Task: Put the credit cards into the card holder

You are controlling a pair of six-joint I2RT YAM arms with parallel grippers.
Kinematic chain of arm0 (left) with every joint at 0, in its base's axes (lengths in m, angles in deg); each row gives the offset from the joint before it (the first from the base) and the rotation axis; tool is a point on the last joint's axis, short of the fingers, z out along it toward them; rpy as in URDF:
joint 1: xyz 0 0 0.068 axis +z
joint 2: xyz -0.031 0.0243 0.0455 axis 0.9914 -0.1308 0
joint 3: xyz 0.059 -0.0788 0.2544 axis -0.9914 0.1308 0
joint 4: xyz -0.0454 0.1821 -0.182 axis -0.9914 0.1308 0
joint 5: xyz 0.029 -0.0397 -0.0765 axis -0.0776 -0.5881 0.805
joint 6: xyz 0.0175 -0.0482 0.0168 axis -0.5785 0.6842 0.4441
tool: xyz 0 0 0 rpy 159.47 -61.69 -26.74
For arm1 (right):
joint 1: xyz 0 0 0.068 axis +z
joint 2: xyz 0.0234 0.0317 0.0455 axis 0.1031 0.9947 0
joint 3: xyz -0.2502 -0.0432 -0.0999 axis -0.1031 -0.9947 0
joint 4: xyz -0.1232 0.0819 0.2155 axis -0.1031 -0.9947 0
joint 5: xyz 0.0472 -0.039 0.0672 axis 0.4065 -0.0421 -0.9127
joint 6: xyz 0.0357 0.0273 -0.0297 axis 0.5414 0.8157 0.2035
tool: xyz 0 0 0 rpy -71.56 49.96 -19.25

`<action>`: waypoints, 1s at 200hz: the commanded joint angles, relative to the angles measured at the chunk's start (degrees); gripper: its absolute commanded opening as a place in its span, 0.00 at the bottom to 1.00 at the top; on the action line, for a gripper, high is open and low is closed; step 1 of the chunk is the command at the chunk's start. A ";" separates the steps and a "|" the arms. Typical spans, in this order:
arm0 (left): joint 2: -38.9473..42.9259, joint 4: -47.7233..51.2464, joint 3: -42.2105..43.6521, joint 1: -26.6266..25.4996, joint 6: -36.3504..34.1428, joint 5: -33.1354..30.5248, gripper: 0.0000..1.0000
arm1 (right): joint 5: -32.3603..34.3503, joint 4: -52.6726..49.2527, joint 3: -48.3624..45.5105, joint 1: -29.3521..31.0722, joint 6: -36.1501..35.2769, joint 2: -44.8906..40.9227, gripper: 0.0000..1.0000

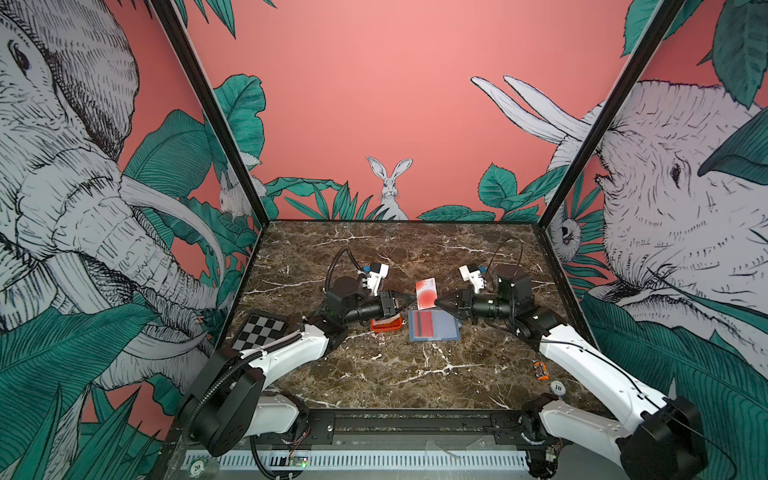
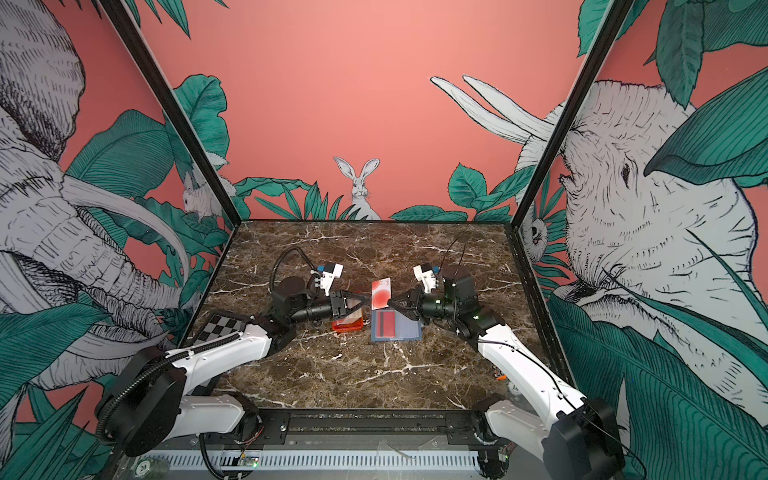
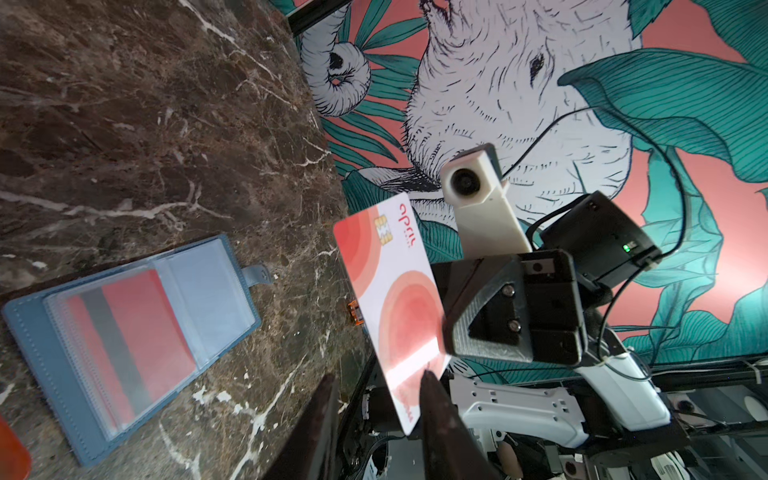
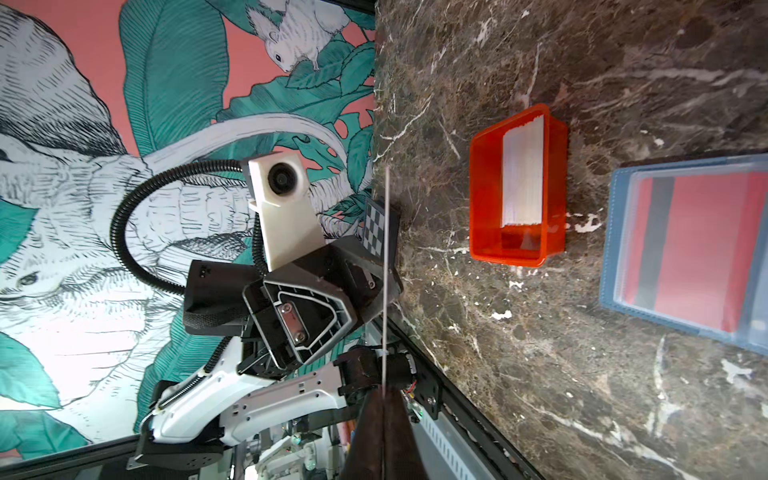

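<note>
A white credit card (image 1: 426, 294) (image 2: 381, 293) with red-pink circles stands on edge in the air between the two arms. My right gripper (image 1: 438, 300) (image 2: 392, 301) (image 4: 384, 388) is shut on its edge, and in the right wrist view the card (image 4: 386, 270) shows as a thin line. My left gripper (image 1: 409, 303) (image 2: 365, 301) (image 3: 379, 374) is open, with the card (image 3: 395, 299) beside one finger and a wide gap to the other. The slate-blue card holder (image 1: 434, 325) (image 2: 395, 326) (image 3: 25, 328) (image 4: 611, 249) lies open below, a red card with a dark stripe (image 3: 137, 332) in its sleeve.
An orange tray (image 1: 386, 326) (image 2: 347, 324) (image 4: 482, 187) holding a stack of white cards (image 4: 523, 174) sits left of the card holder. A checkerboard panel (image 1: 259, 330) lies at the left edge. A small orange item (image 1: 540, 370) and a chip (image 1: 557, 388) lie front right.
</note>
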 commanded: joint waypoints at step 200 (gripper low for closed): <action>-4.56 -17.79 -1.35 -1.83 14.24 0.80 0.12 | -3.38 4.00 -1.89 -0.73 2.19 0.36 0.00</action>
